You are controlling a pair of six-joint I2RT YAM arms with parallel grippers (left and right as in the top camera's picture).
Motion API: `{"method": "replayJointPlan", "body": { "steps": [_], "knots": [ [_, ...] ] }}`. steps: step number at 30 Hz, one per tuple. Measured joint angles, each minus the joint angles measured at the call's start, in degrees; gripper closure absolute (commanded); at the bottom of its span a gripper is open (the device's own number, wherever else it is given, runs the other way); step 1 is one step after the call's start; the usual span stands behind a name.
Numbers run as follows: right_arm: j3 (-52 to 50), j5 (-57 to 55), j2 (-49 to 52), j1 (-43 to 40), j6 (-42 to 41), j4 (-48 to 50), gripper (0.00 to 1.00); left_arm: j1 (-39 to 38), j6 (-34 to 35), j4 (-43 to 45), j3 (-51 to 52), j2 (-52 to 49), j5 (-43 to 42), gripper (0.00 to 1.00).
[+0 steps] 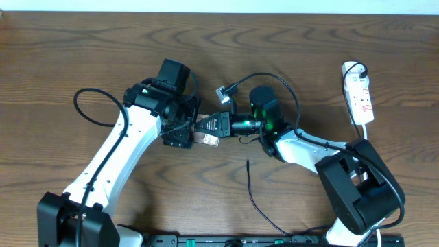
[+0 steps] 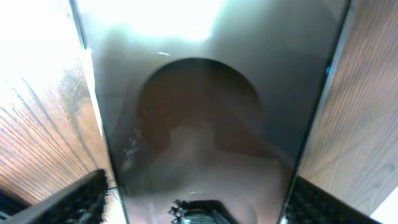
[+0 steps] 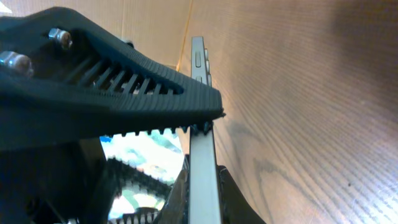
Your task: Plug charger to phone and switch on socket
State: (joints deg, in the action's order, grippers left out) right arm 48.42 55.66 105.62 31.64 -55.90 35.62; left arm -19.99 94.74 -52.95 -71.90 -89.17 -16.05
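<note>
Showing 1 phone (image 2: 205, 124), 1 charger (image 1: 250, 185), 1 socket (image 1: 361, 96), 1 wood tbl (image 1: 68, 55)

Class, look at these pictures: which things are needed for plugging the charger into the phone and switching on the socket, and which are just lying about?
Needed:
- phone, clamped edge-on in the right gripper
- charger cable, its tip lying free
- white power strip

Just lying about:
- thick black robot cable loop
- right arm's wrist camera with its cable
- black rail along the bottom of the overhead view
</note>
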Motion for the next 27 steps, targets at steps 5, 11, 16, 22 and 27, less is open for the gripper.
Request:
{"method": "replayJointPlan", "body": {
  "steps": [5,11,16,22,27],
  "knots": [
    [0.0,0.1,0.0,0.1,0.0,0.0,0.99,-0.1,0.0,0.2,0.0,0.0,-0.2,0.10],
    [0.0,0.1,0.0,-0.7,0.3,0.0,0.99,-0.1,-0.2,0.3,0.0,0.0,-2.7,0.10],
    [0.0,1.5,0.0,-2.5,2.4,-3.7,0.99,-0.1,-2.1,0.5,0.0,0.0,-4.2,0.10],
    [0.0,0.8,0.1,-7.1,5.2,-11.1,0.99,0.6,-8.3,2.7,0.0,0.0,-9.6,0.09],
    [0.0,1.1,0.2,-10.4,6.2,-11.3,0.99,2.8,-19.3,6.0,0.0,0.1,-12.9,0.10]
  ]
}}
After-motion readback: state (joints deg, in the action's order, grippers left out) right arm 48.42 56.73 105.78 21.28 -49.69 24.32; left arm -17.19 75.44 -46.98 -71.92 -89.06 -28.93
